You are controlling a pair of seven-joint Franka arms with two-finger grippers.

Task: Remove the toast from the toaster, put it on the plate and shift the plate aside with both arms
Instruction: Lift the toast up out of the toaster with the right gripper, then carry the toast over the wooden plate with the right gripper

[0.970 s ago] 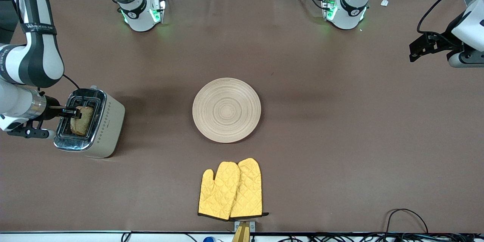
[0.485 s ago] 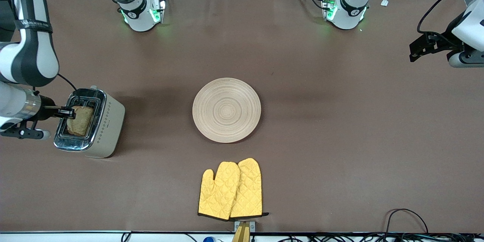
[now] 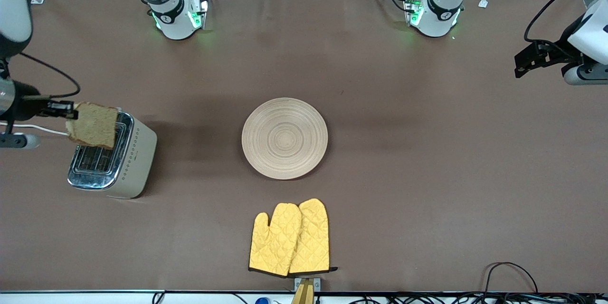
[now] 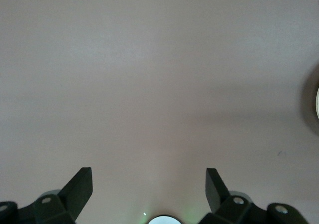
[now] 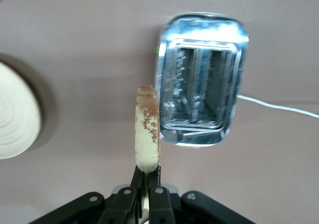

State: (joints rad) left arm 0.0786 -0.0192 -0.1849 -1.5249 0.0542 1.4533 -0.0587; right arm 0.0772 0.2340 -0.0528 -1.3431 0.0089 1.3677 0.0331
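The speckled tan toast hangs in the air over the toaster, clamped at one edge by my right gripper. The right wrist view shows the toast edge-on between that gripper's shut fingers, with the toaster's empty slots below. The round light-wood plate lies bare at the table's middle; its rim also shows in the right wrist view. My left gripper waits open over the left arm's end of the table, with only bare table between its fingers.
A pair of yellow oven mitts lies nearer the front camera than the plate. The toaster's white cord runs off toward the right arm's end. Both arm bases stand along the table's back edge.
My right gripper shut on the toast in the toaster slot, then lifted it out. The toast now hangs above the toaster. The left arm has not moved.
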